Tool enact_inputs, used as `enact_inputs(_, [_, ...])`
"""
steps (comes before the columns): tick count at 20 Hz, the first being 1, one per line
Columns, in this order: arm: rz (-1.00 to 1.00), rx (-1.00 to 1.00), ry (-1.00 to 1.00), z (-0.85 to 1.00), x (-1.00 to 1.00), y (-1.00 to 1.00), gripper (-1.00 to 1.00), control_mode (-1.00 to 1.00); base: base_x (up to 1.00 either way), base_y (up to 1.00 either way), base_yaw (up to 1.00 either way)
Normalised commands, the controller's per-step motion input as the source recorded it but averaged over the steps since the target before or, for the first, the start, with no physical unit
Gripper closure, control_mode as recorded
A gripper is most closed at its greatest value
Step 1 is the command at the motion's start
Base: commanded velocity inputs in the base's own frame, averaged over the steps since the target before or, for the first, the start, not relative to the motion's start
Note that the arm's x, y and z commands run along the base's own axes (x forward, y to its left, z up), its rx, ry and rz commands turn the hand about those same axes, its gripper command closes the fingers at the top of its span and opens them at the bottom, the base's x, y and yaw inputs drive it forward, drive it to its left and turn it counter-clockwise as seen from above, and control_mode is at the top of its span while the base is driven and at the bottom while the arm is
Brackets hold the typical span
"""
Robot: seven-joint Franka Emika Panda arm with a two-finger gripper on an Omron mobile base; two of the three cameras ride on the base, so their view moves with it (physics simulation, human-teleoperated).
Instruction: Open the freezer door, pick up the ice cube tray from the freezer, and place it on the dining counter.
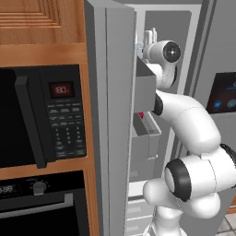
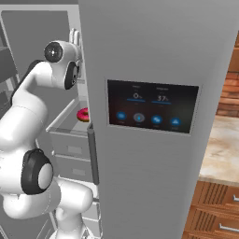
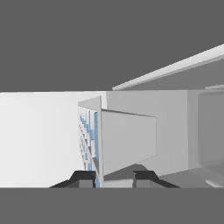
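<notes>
Much of the scene is blocked. In the left base view the open freezer door [image 1: 110,115] stands edge-on and covers most of the freezer [image 1: 184,55], and the arm's white links cover the lower shelves. In the right base view the grey door with the black display panel [image 2: 152,106] cuts off the right part of the compartment. The hand sits high inside the freezer, and its fingers show in both base views, sticking up above the wrist.

The hand view shows the two dark fingers [image 3: 83,177] at the bottom, set narrowly on either side of the tray [image 3: 89,135], which rises on edge between them. The tray appears held between them, though the contact itself lies at the very bottom of the view and is hard to make out. It looks white to pale blue, a flat rectangle seen from a steep angle, with its grid of small square cells on the left face and a plain grey-white back on the right. Pale freezer walls lie behind it.

A pink donut [image 2: 83,114] rests on a shelf below the hand, partly hidden by the display door's edge. A black microwave [image 1: 41,115] sits left of the freezer, and a wall counter [image 2: 219,149] shows at far right.
</notes>
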Motion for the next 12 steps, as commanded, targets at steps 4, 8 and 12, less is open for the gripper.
enact_inputs(4, [0.00,0.00,-0.22,0.00,0.00,0.00,1.00,-1.00,0.00,0.00,0.00])
enact_inputs(8, [0.00,0.00,0.00,0.10,0.00,0.01,1.00,-1.00,0.00,0.00,0.00])
enact_inputs(12, [0.00,0.00,0.11,0.13,-0.06,0.00,1.00,-1.00,0.00,0.00,0.00])
